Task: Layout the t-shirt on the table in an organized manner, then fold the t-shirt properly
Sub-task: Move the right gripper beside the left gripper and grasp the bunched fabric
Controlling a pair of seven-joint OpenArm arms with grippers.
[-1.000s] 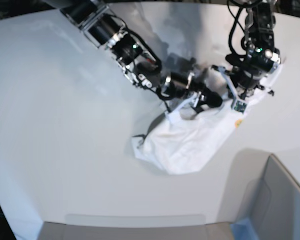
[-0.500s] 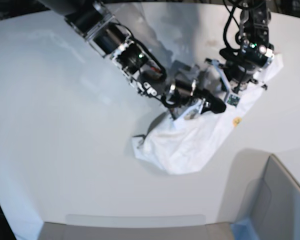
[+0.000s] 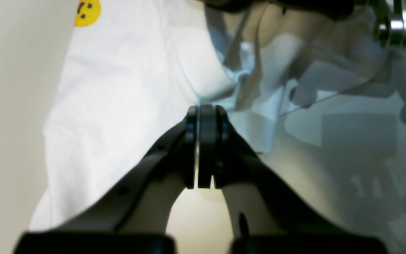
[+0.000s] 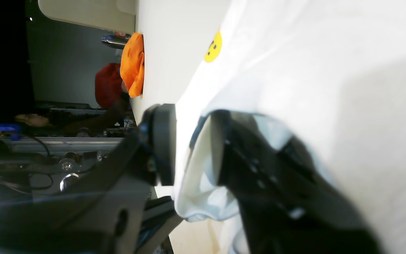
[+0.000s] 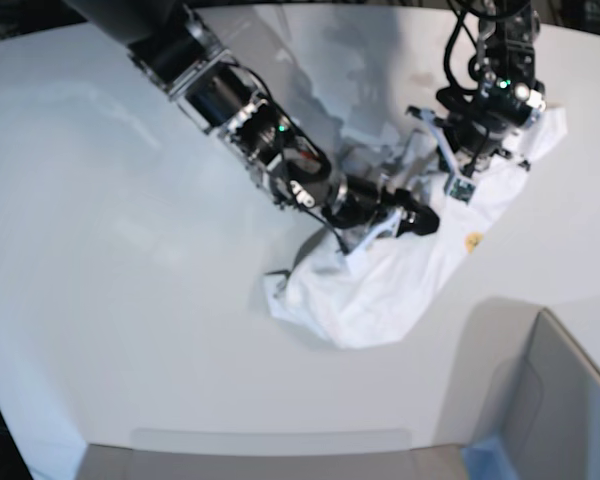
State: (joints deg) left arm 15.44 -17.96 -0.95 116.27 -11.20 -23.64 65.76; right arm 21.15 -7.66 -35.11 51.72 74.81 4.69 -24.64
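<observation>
Now the right gripper [image 4: 192, 148] is narrower than a second ago, jaws straddling a fold of the t-shirt [image 5: 380, 285] without clamping it yet. It has also slid deeper along the cloth. Left gripper [image 3: 203, 148] clenched; whether cloth is pinched, cannot tell. T-shirt lies crumpled on the table [image 5: 110, 200], not stretched between both arms. Judgement: second hold forming, spreading comes next.

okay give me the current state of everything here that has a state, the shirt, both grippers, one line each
t-shirt: crumpled in a bunched heap on the table, not laid flat, not folded.
left gripper: shut, its tip at a fold of the shirt; whether cloth is pinched cannot be told.
right gripper: jaws on either side of a shirt edge, with a gap remaining.
</observation>
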